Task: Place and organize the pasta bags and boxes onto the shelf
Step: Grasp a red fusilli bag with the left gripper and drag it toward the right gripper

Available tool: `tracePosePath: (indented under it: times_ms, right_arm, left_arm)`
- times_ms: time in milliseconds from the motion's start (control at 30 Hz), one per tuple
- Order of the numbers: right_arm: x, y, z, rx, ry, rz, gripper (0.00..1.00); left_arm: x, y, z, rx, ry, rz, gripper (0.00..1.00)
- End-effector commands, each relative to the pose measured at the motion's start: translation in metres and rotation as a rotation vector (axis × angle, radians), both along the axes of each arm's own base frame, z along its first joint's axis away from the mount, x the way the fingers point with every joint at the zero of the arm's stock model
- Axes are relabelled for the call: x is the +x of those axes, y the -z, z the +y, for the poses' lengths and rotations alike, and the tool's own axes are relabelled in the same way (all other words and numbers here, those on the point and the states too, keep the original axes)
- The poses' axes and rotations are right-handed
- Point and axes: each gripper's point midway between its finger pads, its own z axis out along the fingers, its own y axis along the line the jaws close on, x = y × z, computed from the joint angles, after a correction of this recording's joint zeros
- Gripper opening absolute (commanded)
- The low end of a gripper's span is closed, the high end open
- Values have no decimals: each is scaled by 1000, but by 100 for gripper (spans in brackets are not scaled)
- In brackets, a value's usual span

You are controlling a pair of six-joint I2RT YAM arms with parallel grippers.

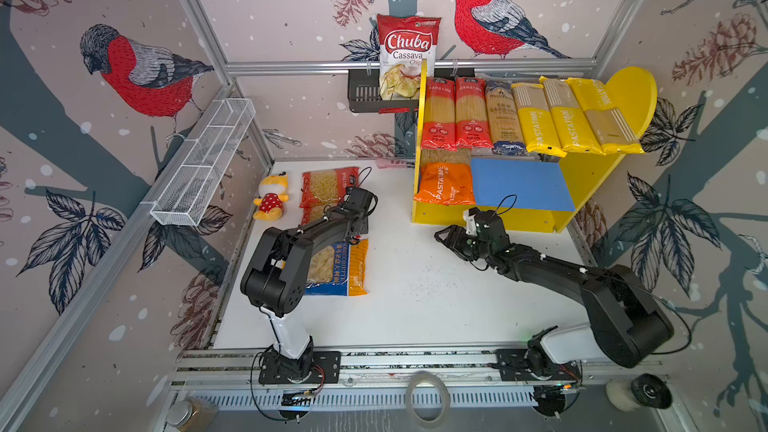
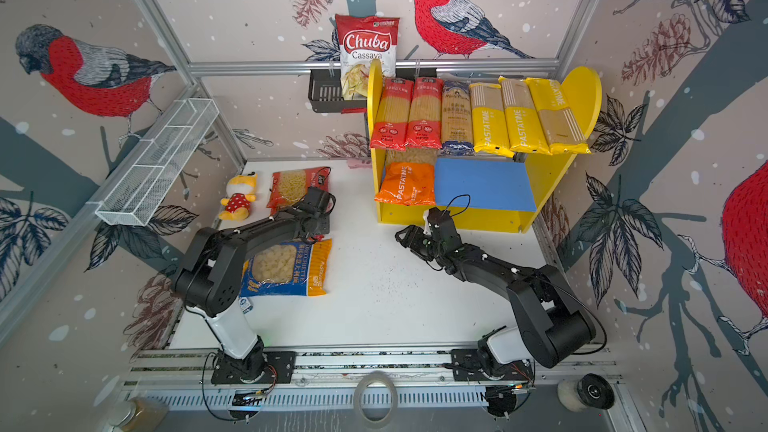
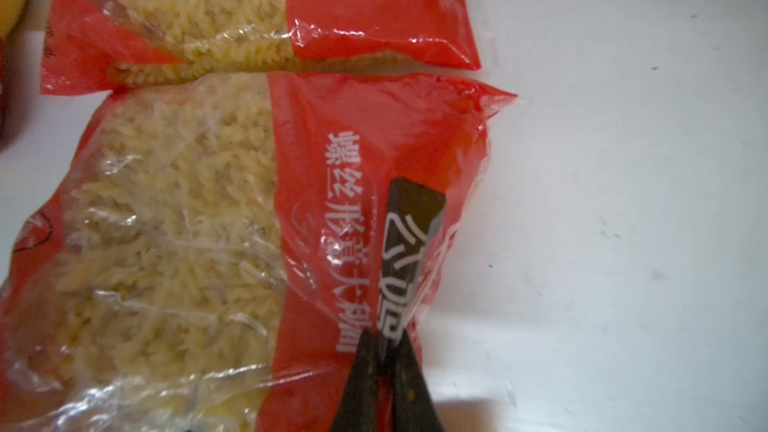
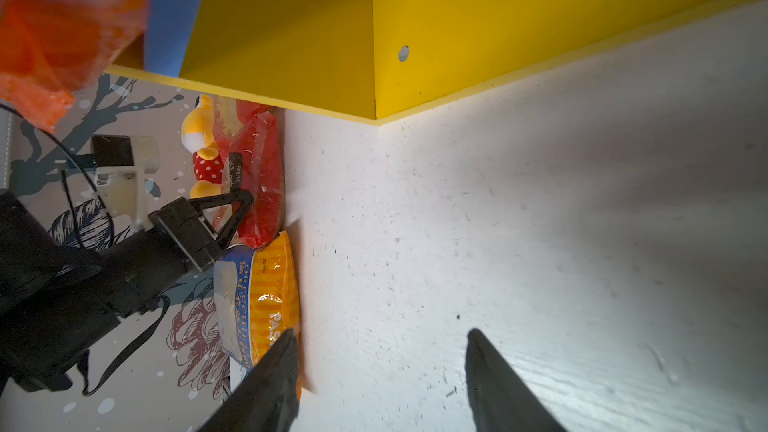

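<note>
Left wrist view is showing the left gripper (image 3: 384, 353) pinching, jaws nearly together, the red end of a red fusilli bag (image 3: 187, 243), which is lying on the white table (image 3: 623, 201) with a second red bag (image 3: 199, 10) touching one side. These bags are sitting near the table's far left corner beside a plush toy (image 1: 272, 199), and a blue-yellow bag (image 1: 343, 268) is lying by the left edge. The right gripper (image 4: 382, 380) is reaching, jaws spread and empty, over bare table just before the shelf (image 1: 590, 176), which is standing at the far right corner. Six long spaghetti packs (image 1: 536, 118) are lying across its upper board; an orange bag (image 1: 444, 182) is resting on the left end of the blue lower board (image 1: 523, 184).
</note>
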Motion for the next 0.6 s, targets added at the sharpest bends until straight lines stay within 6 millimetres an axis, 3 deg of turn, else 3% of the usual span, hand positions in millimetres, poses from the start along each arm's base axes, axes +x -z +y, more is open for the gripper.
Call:
tracePosePath:
  times_ms: [0,200,367,433,567]
  right_arm:
    - [4,-4,3,4,-4,-24,64]
    - [3,-4,9,-3,-21,-23,64]
    - [2,-1,11,-16,-20,-20,63]
    - [1,0,12,-29,-18,-25,63]
    - [-1,4,16,-37,-26,-19,63]
  left_arm:
    - [-8,-20,-21,-122,71,-9,3]
    - [-28,-71,-46,-284,172,-51,1]
    - [-60,-92,-63,-387,228,-18,1]
    - [-75,-101,-79,-459,261,-17,1]
    - [-108,-112,-130,-639,359,-15,2]
